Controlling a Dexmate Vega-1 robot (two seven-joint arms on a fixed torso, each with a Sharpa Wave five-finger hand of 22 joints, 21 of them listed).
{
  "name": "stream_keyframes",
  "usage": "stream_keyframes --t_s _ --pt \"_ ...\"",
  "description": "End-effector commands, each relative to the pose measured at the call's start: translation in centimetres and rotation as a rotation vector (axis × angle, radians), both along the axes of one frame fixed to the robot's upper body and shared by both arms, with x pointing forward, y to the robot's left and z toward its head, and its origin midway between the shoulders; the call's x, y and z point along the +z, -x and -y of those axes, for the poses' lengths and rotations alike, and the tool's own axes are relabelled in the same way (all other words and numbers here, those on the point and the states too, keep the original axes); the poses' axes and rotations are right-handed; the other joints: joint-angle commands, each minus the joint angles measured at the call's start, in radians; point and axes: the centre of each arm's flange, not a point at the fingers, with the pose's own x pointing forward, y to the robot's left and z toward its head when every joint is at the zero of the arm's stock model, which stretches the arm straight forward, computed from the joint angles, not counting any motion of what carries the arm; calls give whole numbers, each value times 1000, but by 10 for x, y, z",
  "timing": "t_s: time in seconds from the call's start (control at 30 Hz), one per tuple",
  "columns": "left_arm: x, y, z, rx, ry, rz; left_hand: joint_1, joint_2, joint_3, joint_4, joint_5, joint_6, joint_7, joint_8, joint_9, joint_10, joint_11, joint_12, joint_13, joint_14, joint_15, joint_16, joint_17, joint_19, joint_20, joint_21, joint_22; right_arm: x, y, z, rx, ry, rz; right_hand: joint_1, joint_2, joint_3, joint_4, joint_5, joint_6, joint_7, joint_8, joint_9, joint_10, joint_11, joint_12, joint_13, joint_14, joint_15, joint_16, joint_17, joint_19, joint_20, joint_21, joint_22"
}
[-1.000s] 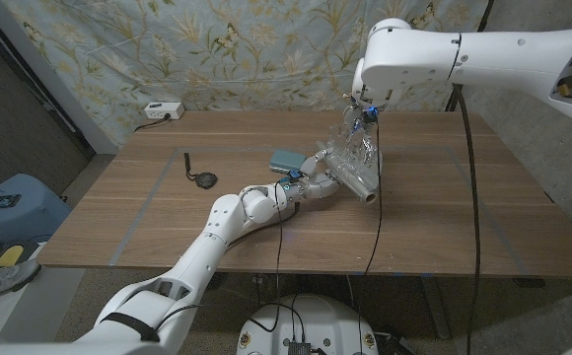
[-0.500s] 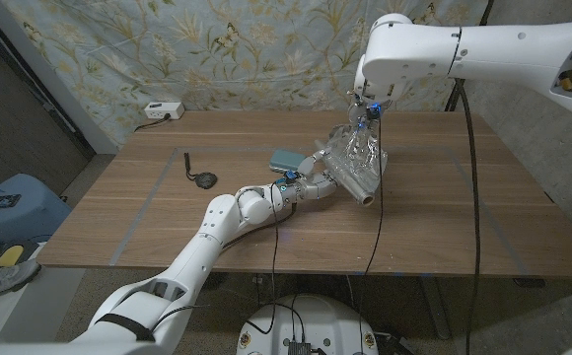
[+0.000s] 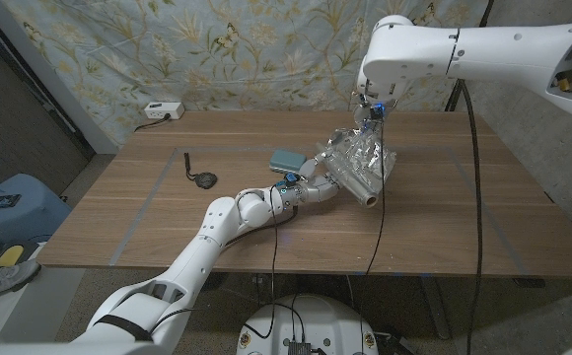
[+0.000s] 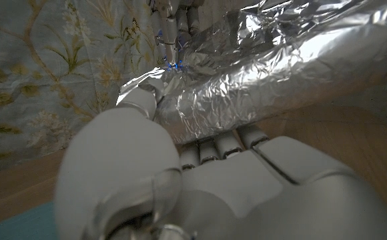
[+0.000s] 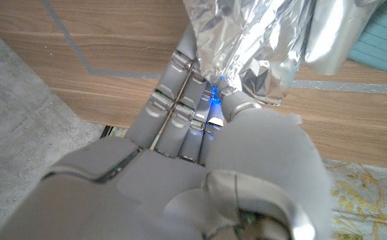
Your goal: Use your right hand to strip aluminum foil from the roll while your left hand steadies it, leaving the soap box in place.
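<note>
Foil sheet (image 3: 363, 156) is crinkled and taut between my 2 hands, so it could tear ragged, or the roll (image 3: 350, 182) could fall toward the soap box (image 3: 286, 160) just left of it and nudge it if my hold slips. My right hand (image 3: 369, 113) hangs from above, fingers pointing down, pinching the sheet's upper edge. My left hand (image 3: 318, 176) reaches in low over the wooden table (image 3: 148, 212), fingers pressed against the roll held above mid-table.
</note>
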Motion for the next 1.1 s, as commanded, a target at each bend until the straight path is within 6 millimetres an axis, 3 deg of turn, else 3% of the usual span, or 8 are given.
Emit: stream_keyframes --t_s 0.03,0.23,0.3,0.47,0.7,0.8,0.97,1.1 --pt "-2 -1 0 -3 8 -4 -7 3 7 0 -1 -1 4 -2 2 -5 1 -2 3 -5 -1 2 4 2 3 -2 -3 -1 2 5 -2 -19 -9 6 7 2 3 1 11 1 -2 3 3 0 1 1 1 -2 -4 2 -8 -2 8 2" --pt "-3 -1 1 -4 12 -10 -9 6 11 -3 -4 12 8 4 1 7 -4 3 3 13 -12 8 4 11 -1 0 -3 1 6 8 -2 -32 -14 -24 3 -10 24 2 -17 4 -18 3 -25 22 -15 -9 -30 20 -31 -1 -30 12 10 -1" --pt "-3 -1 1 -4 14 -15 -10 7 11 -2 -4 12 7 4 1 8 -4 3 3 13 -10 8 4 11 -2 0 -3 2 7 9 -2 -36 -22 -63 -8 -31 44 -1 -29 17 -29 -1 -39 42 -29 -23 -44 38 -44 -4 -38 26 13 -3" --pt "-5 0 1 2 17 -25 -9 9 14 -5 -5 18 5 6 0 12 -4 5 3 15 -13 9 3 14 -4 1 -3 6 10 11 5 -38 -17 -103 -16 -52 61 0 -45 30 -46 -7 -60 62 -48 -42 -61 59 -64 -12 -46 36 14 -8" --pt "-5 0 -1 19 -4 -30 -8 11 20 -9 -7 44 3 15 -1 34 -11 15 4 31 -22 14 3 22 -6 3 -3 7 11 13 3 -47 -12 -115 -12 -58 61 2 -51 30 -55 -12 -70 72 -57 -52 -66 64 -72 -13 -52 41 15 -11" --pt "-2 1 -5 57 -44 -17 2 16 27 -17 -11 105 4 35 -1 83 -30 36 5 71 -38 31 4 42 -11 10 -2 6 14 16 3 -54 -2 -127 -13 -65 65 1 -52 31 -59 -14 -71 76 -60 -56 -69 68 -77 -15 -53 42 15 -12" --pt "5 0 -10 92 -91 22 46 38 55 -31 -18 230 -26 69 -5 207 -77 61 -15 156 -83 70 7 91 -32 34 0 3 20 21 9 -79 31 -135 -11 -67 66 1 -56 30 -64 -17 -75 75 -64 -61 -76 69 -85 -17 -58 43 15 -13" --pt "13 -2 -13 108 -113 64 70 46 68 -36 -22 259 -36 75 -7 242 -89 58 -28 168 -92 80 10 107 -39 45 0 2 27 24 19 -107 54 -167 -32 -87 76 -4 -60 32 -71 -21 -72 83 -68 -70 -73 78 -94 -25 -53 44 18 -14"
